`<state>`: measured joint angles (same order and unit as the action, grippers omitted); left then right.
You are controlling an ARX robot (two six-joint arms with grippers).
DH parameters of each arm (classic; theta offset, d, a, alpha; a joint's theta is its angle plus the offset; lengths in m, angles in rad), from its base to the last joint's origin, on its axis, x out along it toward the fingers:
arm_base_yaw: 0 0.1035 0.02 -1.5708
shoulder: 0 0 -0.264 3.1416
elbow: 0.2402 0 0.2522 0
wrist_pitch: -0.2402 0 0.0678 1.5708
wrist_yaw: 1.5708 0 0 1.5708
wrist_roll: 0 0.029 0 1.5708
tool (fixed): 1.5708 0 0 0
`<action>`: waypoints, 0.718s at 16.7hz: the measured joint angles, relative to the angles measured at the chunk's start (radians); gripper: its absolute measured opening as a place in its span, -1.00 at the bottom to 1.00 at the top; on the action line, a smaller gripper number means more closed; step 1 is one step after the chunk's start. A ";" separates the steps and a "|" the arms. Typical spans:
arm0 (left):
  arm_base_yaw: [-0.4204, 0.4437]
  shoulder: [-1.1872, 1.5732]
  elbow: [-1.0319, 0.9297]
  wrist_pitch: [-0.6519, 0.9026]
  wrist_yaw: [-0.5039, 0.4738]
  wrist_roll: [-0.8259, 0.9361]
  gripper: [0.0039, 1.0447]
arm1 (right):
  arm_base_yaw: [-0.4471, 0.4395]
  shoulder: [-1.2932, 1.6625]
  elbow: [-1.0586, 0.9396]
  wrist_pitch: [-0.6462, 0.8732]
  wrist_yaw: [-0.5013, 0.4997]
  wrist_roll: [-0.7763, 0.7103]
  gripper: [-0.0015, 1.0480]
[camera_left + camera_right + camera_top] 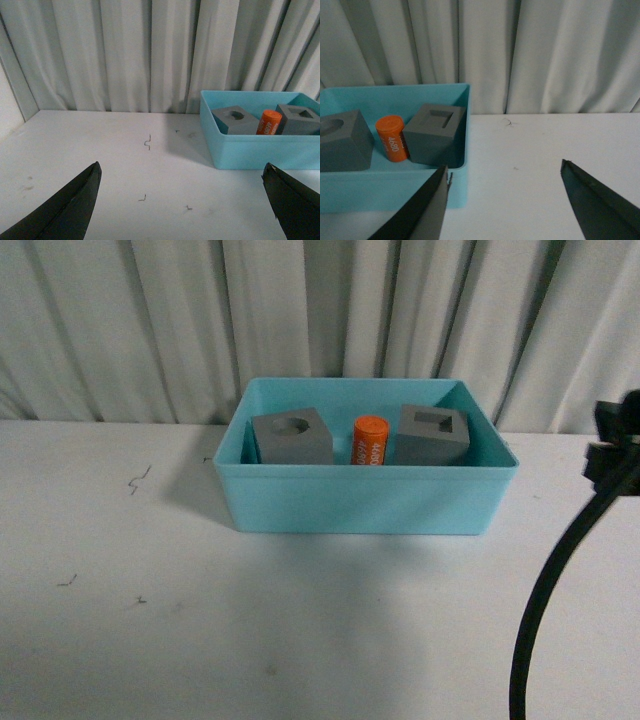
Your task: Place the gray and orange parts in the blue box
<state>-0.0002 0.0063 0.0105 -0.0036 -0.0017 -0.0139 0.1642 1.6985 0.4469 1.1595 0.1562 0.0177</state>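
Observation:
The light blue box (360, 502) stands at the table's middle back. Inside it sit a gray cube with a round hole (291, 437), an orange cylinder with white digits (369, 440) and a gray cube with a square hole (433, 436), side by side. The left wrist view shows the blue box (250, 150) ahead and to one side of my left gripper (181, 187), which is open over bare table. My right gripper (504, 185) is open too, beside the blue box's corner (459, 185); the square-hole cube (435, 134) and orange cylinder (392, 138) lie within.
A pleated white curtain (320, 320) hangs behind the white table (200, 630). A black cable (560, 570) and part of my right arm rise at the right edge of the front view. Small dark scratch marks (147, 143) dot the tabletop.

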 joint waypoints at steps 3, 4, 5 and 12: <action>0.000 0.000 0.000 0.000 0.002 0.000 0.88 | -0.136 -0.535 -0.329 -0.124 -0.140 -0.016 -0.96; 0.000 0.000 0.000 0.000 0.000 0.000 0.88 | -0.161 -0.578 -0.347 -0.157 -0.148 -0.015 -0.96; 0.000 0.000 0.000 0.000 0.001 0.000 0.88 | -0.169 -0.636 -0.368 -0.197 -0.149 -0.015 -0.96; 0.000 0.000 0.000 0.000 0.002 0.000 0.88 | -0.169 -0.991 -0.432 -0.478 -0.153 -0.015 -0.96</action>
<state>-0.0002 0.0063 0.0105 -0.0036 -0.0002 -0.0139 -0.0048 0.7071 0.0151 0.6815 0.0032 0.0025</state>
